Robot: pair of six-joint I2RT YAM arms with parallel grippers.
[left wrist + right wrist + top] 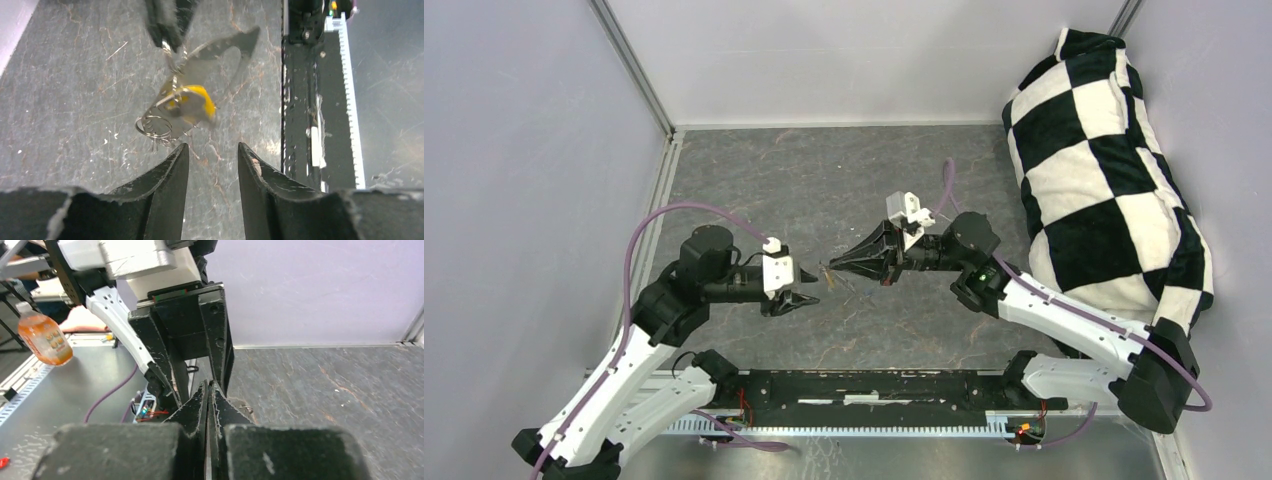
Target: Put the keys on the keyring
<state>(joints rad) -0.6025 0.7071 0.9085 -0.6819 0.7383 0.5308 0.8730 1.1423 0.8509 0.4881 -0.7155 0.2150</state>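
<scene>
My right gripper (830,266) (209,385) is shut, pinching the top of the silver keyring (155,125) above the table. The ring dangles below those fingers (165,27) with a yellow-headed key (196,102) on it, blurred. Just short of the hanging bunch (828,276), my left gripper (809,287) (213,147) faces the right one. Its jaws stand apart with only bare table between them, and its left fingertip (184,150) is close under the ring without touching it. In the right wrist view the left gripper's dark fingers (170,365) stand directly ahead.
A black-and-white checkered cushion (1104,170) fills the right side of the grey stone-patterned table (824,180). The black mounting rail (864,385) runs along the near edge. White walls close the left and back. An orange bottle (44,339) stands off the table.
</scene>
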